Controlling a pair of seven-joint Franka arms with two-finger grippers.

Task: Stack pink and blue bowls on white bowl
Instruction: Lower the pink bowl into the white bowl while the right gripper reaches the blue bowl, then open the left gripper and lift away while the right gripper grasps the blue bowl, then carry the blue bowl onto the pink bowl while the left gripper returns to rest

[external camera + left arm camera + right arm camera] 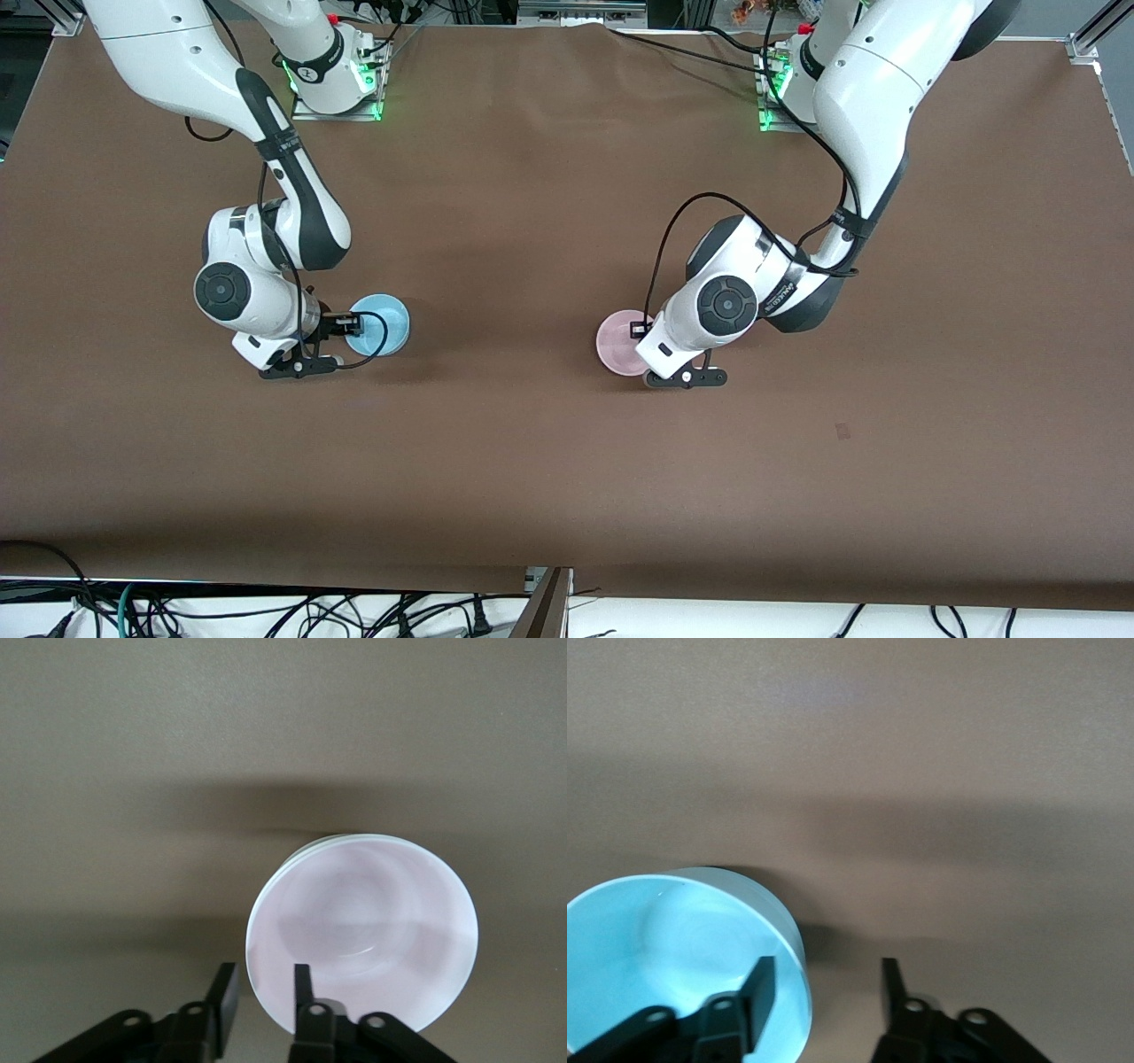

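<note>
The pink bowl (620, 344) sits on the table under my left gripper (640, 330). In the left wrist view the left gripper (264, 967) is open and its jaws straddle the pink bowl's (363, 930) rim, one finger inside, one outside. A thin pale second rim (306, 850) shows just under the pink bowl's edge; I cannot tell if it is the white bowl, which shows nowhere else. The blue bowl (381, 323) sits toward the right arm's end. My right gripper (341, 325) is wide open (826, 961) and straddles the blue bowl's (664, 948) rim.
The brown table (549, 461) runs wide around both bowls. The arm bases (341, 84) stand at the table's edge farthest from the front camera. Cables hang below the near edge.
</note>
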